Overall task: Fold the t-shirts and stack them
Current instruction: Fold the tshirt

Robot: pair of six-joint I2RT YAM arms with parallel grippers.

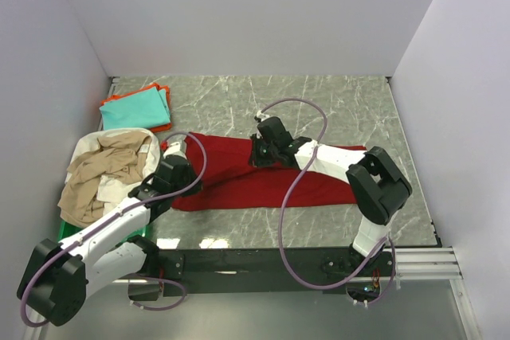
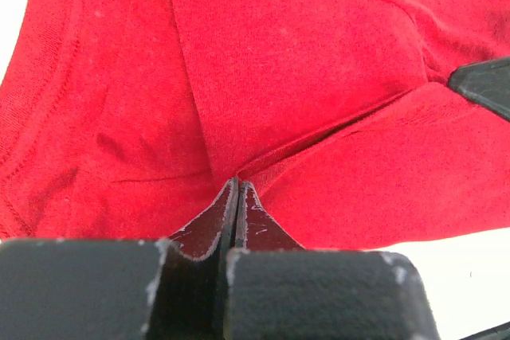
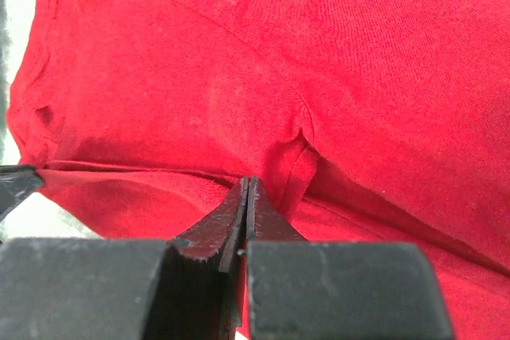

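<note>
The large dark red t-shirt [image 1: 263,181] lies spread across the middle of the table, partly folded over itself. My left gripper [image 1: 177,155] is at its left end. In the left wrist view the left gripper [image 2: 237,182] is shut, and creases in the red cloth [image 2: 303,61] run to its tips. My right gripper [image 1: 261,151] is near the middle of the shirt. In the right wrist view the right gripper [image 3: 248,181] is shut on a folded edge of the red cloth [image 3: 239,61]. Teal and orange t-shirts [image 1: 135,109] lie folded at the back left. Beige and white t-shirts [image 1: 107,174] lie heaped at the left.
A green tray [image 1: 70,232] shows under the heap at the near left edge. White walls close in the table on the left, back and right. Both arms' cables loop over the table. The marbled tabletop [image 1: 335,109] shows behind the red shirt.
</note>
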